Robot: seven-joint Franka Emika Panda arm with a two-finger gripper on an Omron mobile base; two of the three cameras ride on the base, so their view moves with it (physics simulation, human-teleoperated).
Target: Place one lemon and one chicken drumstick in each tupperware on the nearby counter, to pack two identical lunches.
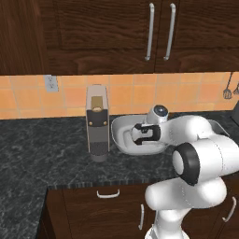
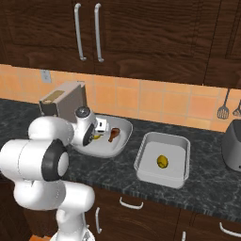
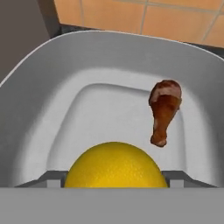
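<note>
- Left base view: the arm rises from about five o'clock and bends over the dark speckled counter (image 1: 42, 144). Its gripper (image 1: 138, 134) hangs inside the wide bowl-like tupperware (image 1: 120, 127), which sits just at three o'clock of the coffee machine (image 1: 97, 122). The hand's own body hides what lies between the jaws here.
- Right base view: the same bowl-like tupperware (image 2: 123, 140) holds a chicken drumstick (image 2: 113, 134) and, just at nine o'clock of it, a lemon (image 2: 96, 137) tucked against the gripper (image 2: 97, 131). At three o'clock, close beside but apart, the squarer tupperware (image 2: 180, 145) holds a second lemon (image 2: 162, 161) alone — no drumstick in it yet.
- Hand view: the lemon (image 3: 116, 165) sits at six o'clock, between the two fingertips (image 3: 52, 178), with the jaws standing wide. Whether they press it or have let it go I cannot tell. The chicken drumstick (image 3: 164, 111) lies at about two o'clock of the lemon, apart from it, long axis running nearly twelve to six, thin end toward six.
- My guess: this lunch looks complete once the lemon is freed — the squarer one lacks its drumstick.
</note>
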